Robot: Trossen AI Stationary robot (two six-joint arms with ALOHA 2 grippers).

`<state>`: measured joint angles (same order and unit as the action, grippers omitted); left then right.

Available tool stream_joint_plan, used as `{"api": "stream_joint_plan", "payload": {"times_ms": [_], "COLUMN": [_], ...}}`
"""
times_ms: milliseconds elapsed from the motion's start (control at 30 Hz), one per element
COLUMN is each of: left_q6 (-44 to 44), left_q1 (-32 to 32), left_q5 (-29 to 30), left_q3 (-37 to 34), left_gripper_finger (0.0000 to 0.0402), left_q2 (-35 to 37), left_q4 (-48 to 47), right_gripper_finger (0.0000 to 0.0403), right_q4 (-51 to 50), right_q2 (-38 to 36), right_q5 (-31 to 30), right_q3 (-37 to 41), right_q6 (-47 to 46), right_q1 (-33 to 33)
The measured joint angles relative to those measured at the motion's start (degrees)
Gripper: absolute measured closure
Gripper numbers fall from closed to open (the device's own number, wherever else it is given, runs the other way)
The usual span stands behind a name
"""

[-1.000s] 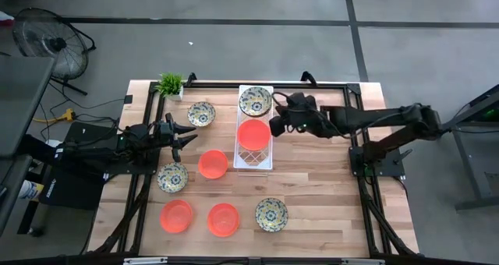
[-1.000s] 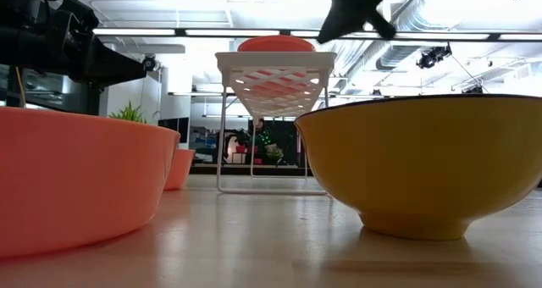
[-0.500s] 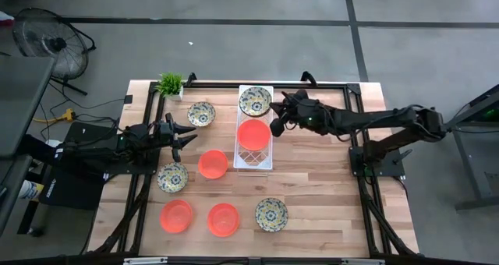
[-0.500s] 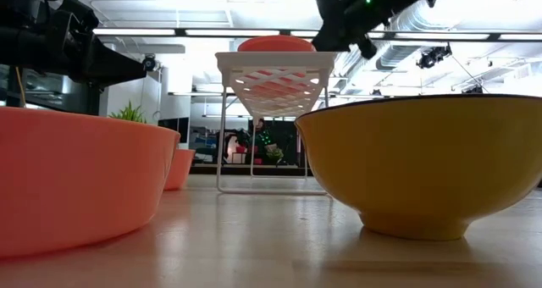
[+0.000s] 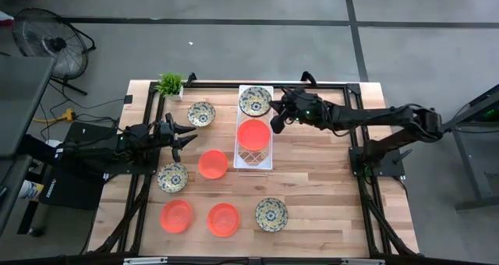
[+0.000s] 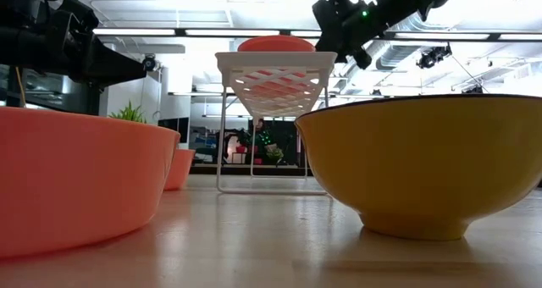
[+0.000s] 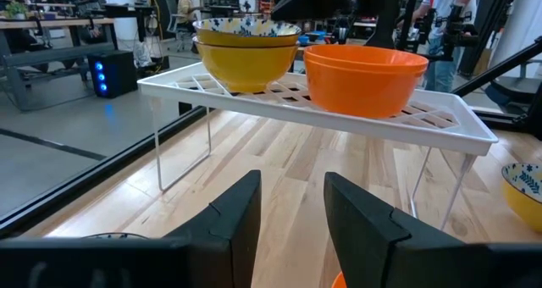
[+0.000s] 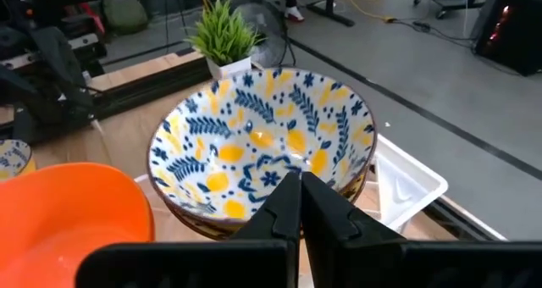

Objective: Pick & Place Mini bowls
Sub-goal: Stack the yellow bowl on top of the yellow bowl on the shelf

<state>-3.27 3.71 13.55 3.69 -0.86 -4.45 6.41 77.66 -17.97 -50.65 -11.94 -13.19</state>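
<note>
Low view: a yellow-sided bowl [image 6: 415, 165] and an orange bowl [image 6: 76, 174] stand nearest on the table [image 6: 271, 246]. Behind, a white rack [image 6: 275, 76] carries an orange bowl [image 6: 275, 43] (rim only visible). The right pincer [image 6: 343, 25] hangs beside it.

Beneath my arms, the table [image 5: 312, 179] is pale planked wood with a smooth sheen. On it, the white rack [image 7: 440, 123] looks like matt plastic lattice; its orange bowl [image 7: 364, 78] and floral bowl [image 8: 262, 144] appear glossy.

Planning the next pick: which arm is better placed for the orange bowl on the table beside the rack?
Probably left. The left gripper, open, sits nearest that orange bowl; the right gripper is across the white rack.
</note>
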Motion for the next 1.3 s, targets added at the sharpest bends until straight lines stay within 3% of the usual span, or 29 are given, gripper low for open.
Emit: {"api": "stream_joint_plan", "payload": {"times_ms": [367, 500, 700, 933, 1067, 1300], "left_q6": [0.0, 0.0, 0.0, 0.0, 0.0, 0.0], "left_q1": [0.0, 0.0, 0.0, 0.0, 0.0, 0.0], "left_q5": [0.0, 0.0, 0.0, 0.0, 0.0, 0.0], "left_q3": [0.0, 0.0, 0.0, 0.0, 0.0, 0.0], "left_gripper_finger": [0.0273, 0.0273, 0.0273, 0.0273, 0.0273, 0.0273], "left_q2": [0.0, 0.0, 0.0, 0.0, 0.0, 0.0], "left_q4": [0.0, 0.0, 0.0, 0.0, 0.0, 0.0], "right_gripper_finger": [0.0403, 0.0403, 0.0403, 0.0403, 0.0403, 0.0403], "right_q4": [0.5, -9.1, -36.4, -58.7, -65.3, -66.9], "right_q2": [-0.7, -3.0, -5.0, -4.9, -4.9, -3.4], "right_q5": [0.0, -1.2, -2.4, 6.4, 10.7, 17.2], "right_q3": [-1.2, -4.8, -14.0, -18.7, -18.0, -15.3], "right_q6": [0.5, -2.9, -17.7, -35.8, -46.9, -66.2], "right_q1": [-0.7, 0.9, 5.1, 11.9, 16.7, 26.3]}}
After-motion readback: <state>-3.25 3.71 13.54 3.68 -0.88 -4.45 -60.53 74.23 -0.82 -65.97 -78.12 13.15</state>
